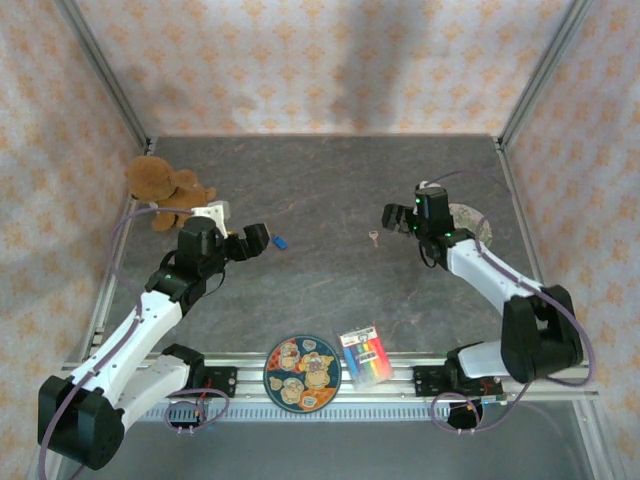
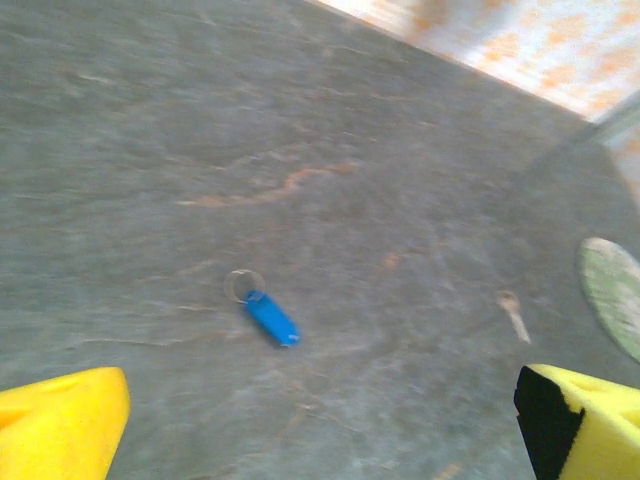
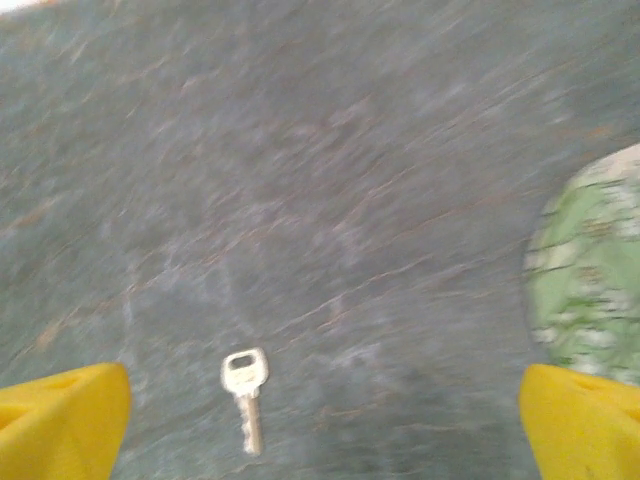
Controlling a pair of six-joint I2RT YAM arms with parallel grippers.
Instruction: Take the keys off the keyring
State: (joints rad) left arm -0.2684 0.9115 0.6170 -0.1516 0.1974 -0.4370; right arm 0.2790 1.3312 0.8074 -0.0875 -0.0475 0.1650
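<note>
The left pincer point(image 2: 320, 420) is hanging wide open over the desk point(image 1: 330, 290) and gripping nothing. The right pincer point(image 3: 320, 425) is doing the same, its yellow fingers point(image 3: 60, 425) standing far apart with nothing held between them.

The key point(image 3: 245, 395) is lying flat just ahead of the right pincer, inside the span of its fingers but off-centre toward one of them, with its head pointing away and its shaft pointing back at the pincer. The keyring point(image 2: 243, 285) with its blue tag point(image 2: 272, 317) is lying ahead of the left pincer, roughly midway between its fingers. Key and ring are sitting well apart, so the key is looking already free of the ring. A green plate point(image 3: 590, 290) is resting beyond the right pincer's other finger.

The key is likely handling as a light, stiff, thin piece of metal, slippery on the smooth desk and prone to skating away from a closing finger. The wider head is offering the better hold, pinched across its flat edges with the fingers coming down close to the surface. The thin wire ring is probably harder to catch than its chunkier tag.
</note>
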